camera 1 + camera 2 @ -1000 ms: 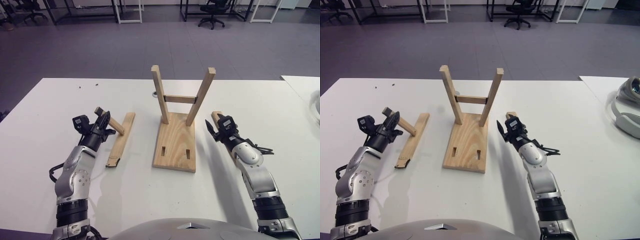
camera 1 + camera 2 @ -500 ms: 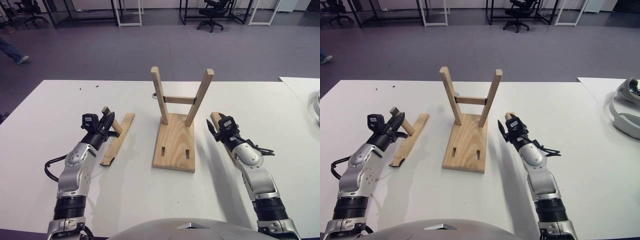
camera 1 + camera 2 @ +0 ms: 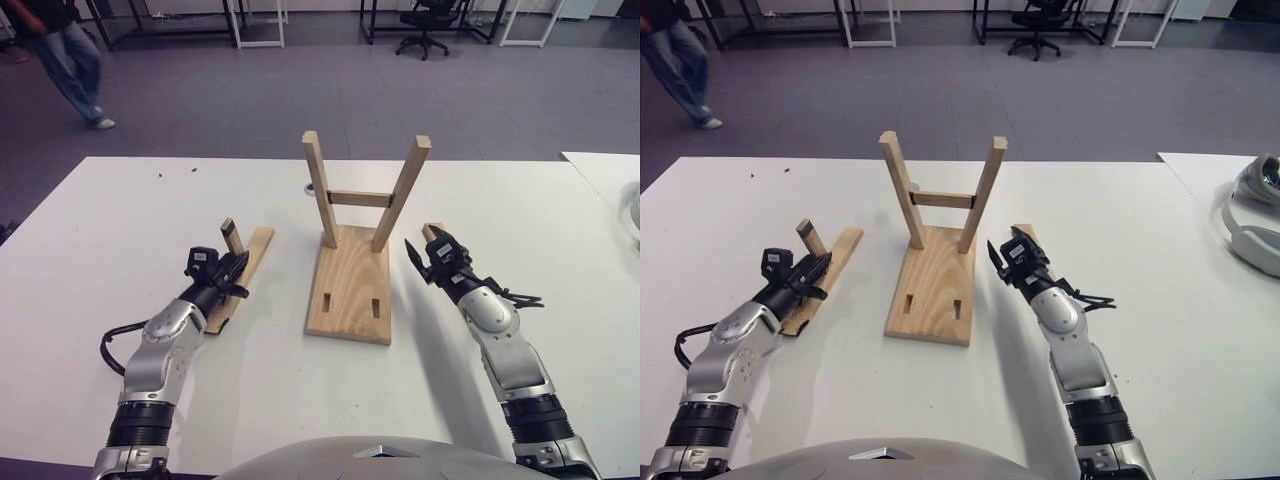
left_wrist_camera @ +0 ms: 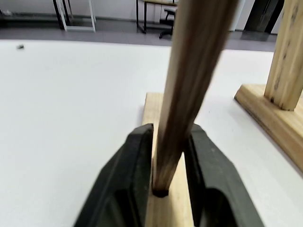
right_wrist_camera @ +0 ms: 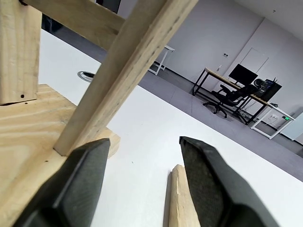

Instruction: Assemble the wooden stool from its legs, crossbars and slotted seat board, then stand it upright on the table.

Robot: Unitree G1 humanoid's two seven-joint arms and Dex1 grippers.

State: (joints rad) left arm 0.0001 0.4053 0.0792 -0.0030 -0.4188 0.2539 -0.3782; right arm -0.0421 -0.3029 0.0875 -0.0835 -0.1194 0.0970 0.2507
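Left end effector [image 3: 238, 268] moved inward with fingers around crossbar [image 4: 191, 75]; seat board [image 3: 350, 290] holds legs [image 3: 319, 190].

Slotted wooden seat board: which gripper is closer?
Right. Right gripper, open, just off the seat board's right edge; left gripper farther left, around the crossbar on the loose wooden leg piece.

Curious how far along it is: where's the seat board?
In the head views, the seat board lies flat mid-table, between the loose leg piece and the right pincer, with two legs standing on its far end.
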